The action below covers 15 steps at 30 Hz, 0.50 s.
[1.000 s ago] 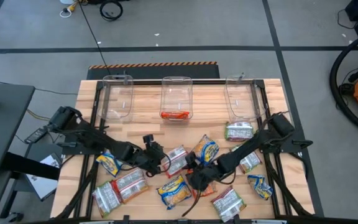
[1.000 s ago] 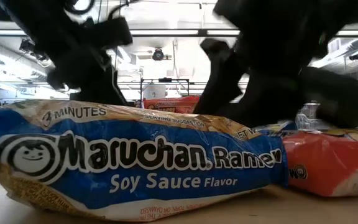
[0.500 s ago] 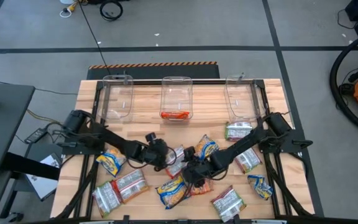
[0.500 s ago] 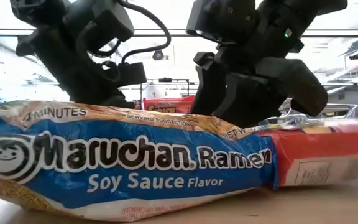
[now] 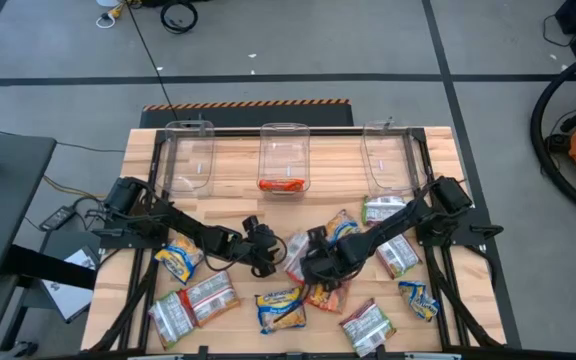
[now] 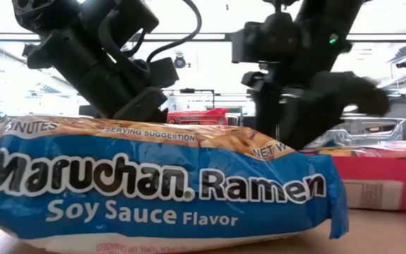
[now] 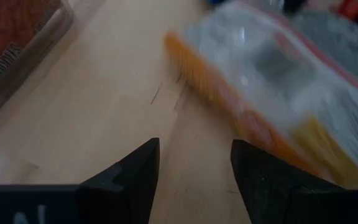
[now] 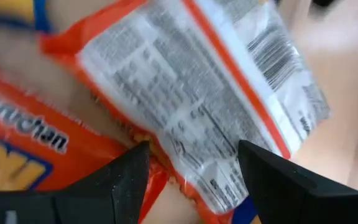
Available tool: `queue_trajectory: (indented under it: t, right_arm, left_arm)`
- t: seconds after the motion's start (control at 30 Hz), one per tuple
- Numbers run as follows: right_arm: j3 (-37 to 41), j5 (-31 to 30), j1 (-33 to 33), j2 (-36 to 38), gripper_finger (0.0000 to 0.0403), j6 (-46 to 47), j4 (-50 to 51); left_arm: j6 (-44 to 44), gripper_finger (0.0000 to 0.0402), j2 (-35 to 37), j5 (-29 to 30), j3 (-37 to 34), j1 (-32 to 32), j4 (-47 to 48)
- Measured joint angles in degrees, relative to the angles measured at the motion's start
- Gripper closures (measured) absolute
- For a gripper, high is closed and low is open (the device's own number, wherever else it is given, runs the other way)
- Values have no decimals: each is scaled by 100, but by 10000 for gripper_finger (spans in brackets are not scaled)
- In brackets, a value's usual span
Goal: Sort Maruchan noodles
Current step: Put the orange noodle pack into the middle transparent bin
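Several Maruchan packets lie flat on the table's near half. A yellow-and-blue soy sauce packet (image 5: 280, 308) (image 6: 154, 187) lies close to the near edge. An orange-red one (image 5: 328, 295) lies beside it, and a silvery-white one (image 5: 296, 252) lies between the grippers. My left gripper (image 5: 265, 252) (image 7: 194, 149) is open, low over bare wood, with an orange-edged packet (image 7: 272, 87) just ahead of it. My right gripper (image 5: 313, 264) (image 8: 194, 152) is open. Its fingers stand over an orange-bordered packet lying printed back up (image 8: 197, 93). Whether they touch that packet cannot be told.
Three clear bins stand along the far edge; the middle bin (image 5: 284, 150) holds an orange-red packet (image 5: 283, 184). More packets lie near the left arm (image 5: 176, 262) (image 5: 196, 298) and on the right (image 5: 383, 210) (image 5: 400, 256) (image 5: 418, 298) (image 5: 366, 325). Bare wood shows in front of the bins.
My left gripper has moved toward the table's right, closing on the middle. My right gripper has moved toward the far edge, and is over the orange-bordered packet. The yellow-and-blue soy sauce packet has turned and slid a little toward the near edge.
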State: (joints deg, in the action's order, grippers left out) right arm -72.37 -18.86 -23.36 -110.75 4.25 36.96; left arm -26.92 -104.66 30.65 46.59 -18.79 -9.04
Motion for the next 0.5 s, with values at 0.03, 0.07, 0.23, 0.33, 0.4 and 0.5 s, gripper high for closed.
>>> queue_trajectory:
  t: [0.03,0.07,0.23,0.33,0.4,0.5]
  right_arm:
    - [-56,123,-47,24,153,155,287]
    - [-110,270,-98,49,153,301,532]
    - [-252,168,-336,104,153,467,809]
    - [-256,-270,-401,104,153,459,286]
    - [-265,-286,-398,70,153,504,-39]
    - [-267,-247,-400,-79,153,768,-135]
  left_arm:
    - [64,198,2,8,0,6,19]
    - [134,198,2,13,0,20,53]
    - [205,198,4,38,0,136,216]
    - [131,198,7,44,0,189,194]
    - [36,198,8,47,0,200,159]
    - [-31,198,9,47,0,192,133]
